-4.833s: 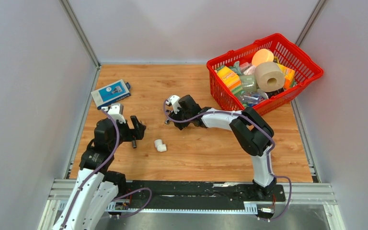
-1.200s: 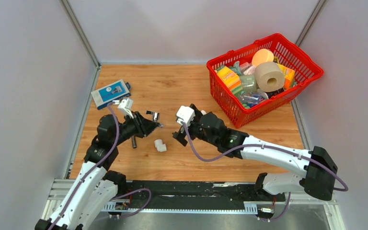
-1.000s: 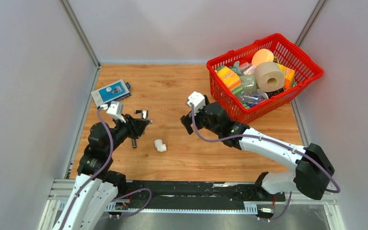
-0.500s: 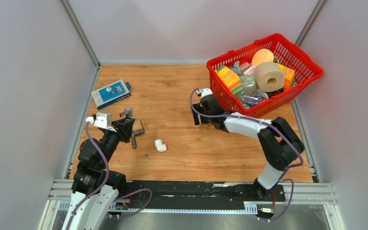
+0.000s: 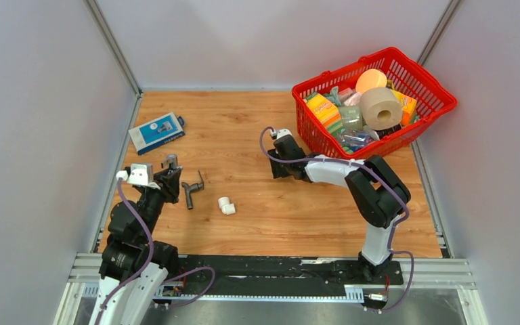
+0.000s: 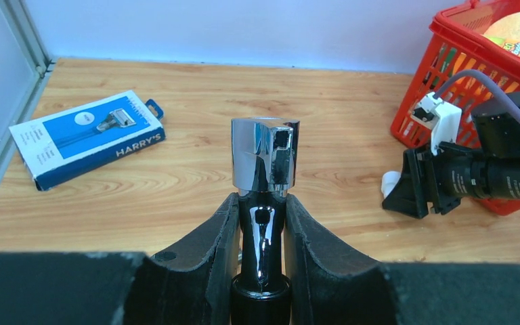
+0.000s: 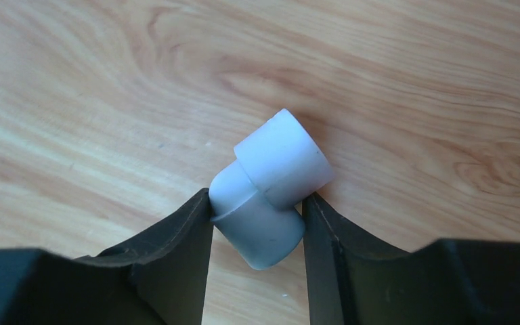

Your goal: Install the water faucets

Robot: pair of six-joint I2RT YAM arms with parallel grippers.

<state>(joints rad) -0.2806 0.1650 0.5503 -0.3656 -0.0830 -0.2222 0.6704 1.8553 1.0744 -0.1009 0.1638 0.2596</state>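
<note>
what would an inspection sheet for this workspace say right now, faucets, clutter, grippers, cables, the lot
surface: light wooden tabletop, no damage seen
job's things: shiny chrome faucet upright in the left gripper; dark grey L-shaped faucet lying loose
clutter: blue razor box; red plastic basket full of packaged goods; loose white plastic elbow fitting
grippers: left shut on the chrome faucet; right gripper low, fingers against both sides of a second white elbow fitting
cables: purple cable along each arm, no snag seen
surroundings: grey walls; aluminium rail at the near edge
</note>
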